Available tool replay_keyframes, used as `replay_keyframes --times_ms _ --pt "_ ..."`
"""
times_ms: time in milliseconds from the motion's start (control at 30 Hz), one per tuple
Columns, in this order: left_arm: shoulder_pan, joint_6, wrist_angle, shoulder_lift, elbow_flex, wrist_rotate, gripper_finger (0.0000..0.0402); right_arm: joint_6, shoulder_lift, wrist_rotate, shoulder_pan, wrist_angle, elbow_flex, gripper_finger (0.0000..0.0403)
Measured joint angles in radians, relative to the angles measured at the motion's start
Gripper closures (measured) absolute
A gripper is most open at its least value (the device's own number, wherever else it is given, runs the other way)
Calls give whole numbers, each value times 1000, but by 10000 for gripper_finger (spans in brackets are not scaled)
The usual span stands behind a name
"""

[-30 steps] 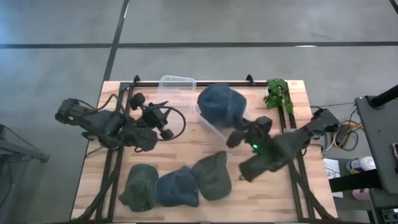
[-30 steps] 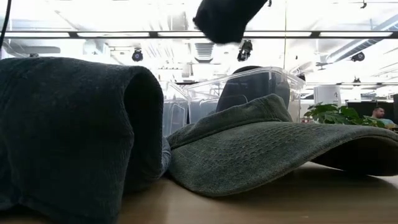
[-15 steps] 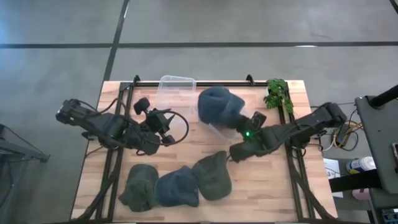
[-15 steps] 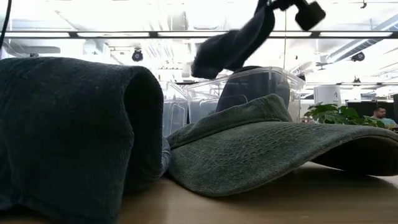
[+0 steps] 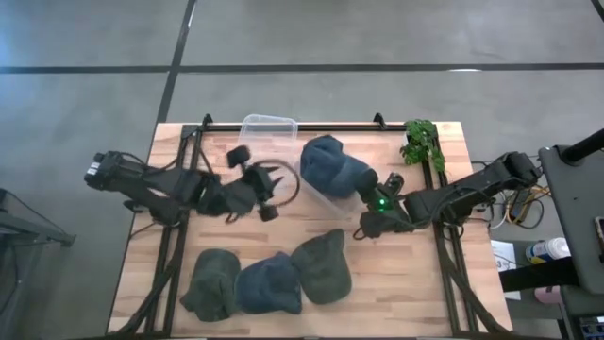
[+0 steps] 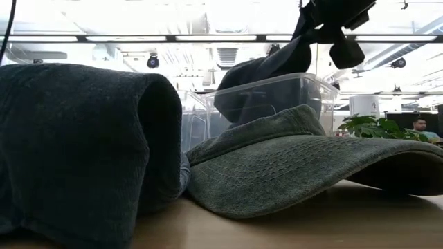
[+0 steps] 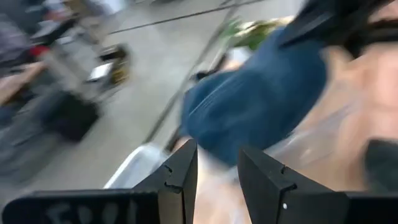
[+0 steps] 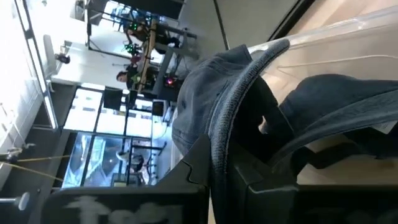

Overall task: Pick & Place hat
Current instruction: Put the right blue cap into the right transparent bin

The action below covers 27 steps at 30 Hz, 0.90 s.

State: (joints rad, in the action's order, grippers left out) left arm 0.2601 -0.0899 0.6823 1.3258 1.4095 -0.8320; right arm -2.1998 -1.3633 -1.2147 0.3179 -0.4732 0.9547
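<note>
Nearest the table's front edge lie three hats in a row: a dark green hat (image 5: 209, 286) at the left, a blue hat (image 5: 268, 283) in the middle and an olive brimmed hat (image 5: 322, 265) at the right, each touching its neighbour.

Beyond them, right of centre, the right gripper (image 5: 370, 210) is clamped on the brim of the blue cap (image 5: 332, 167); the right wrist view shows the fabric pinched between its fingers. The cap's crown hangs over the clear plastic bin (image 5: 275, 151), partly inside the rim. The cap extends from the gripper toward the far left, but lowering and release call for no travel along that line.

The left gripper (image 5: 268, 184) hovers at the bin's near-left side, fingers parted and holding nothing. It points toward the cap.

A potted plant (image 5: 422, 143) stands at the far right corner.
</note>
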Motion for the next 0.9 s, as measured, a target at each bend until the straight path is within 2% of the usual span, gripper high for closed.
replay_keyframes --times_ms 133,200,367,500,633,767,900 --pt "-149 174 -233 7 -31 199 296 -3 3 17 3 -75 14 390" --pt "-230 210 -300 20 -39 281 296 -3 5 23 3 -124 32 390" --pt "-449 194 -319 91 -41 510 296 15 14 45 9 -219 72 390" --pt "-576 141 -331 179 -42 693 296 -2 16 44 12 -311 102 390" --pt "-608 132 -430 279 -40 843 296 -14 16 58 6 -316 100 390" --pt "-586 143 -522 379 6 908 296 -22 16 83 -3 -307 93 390" --pt "-572 175 -534 481 89 957 296 -17 16 96 -7 -306 97 380"
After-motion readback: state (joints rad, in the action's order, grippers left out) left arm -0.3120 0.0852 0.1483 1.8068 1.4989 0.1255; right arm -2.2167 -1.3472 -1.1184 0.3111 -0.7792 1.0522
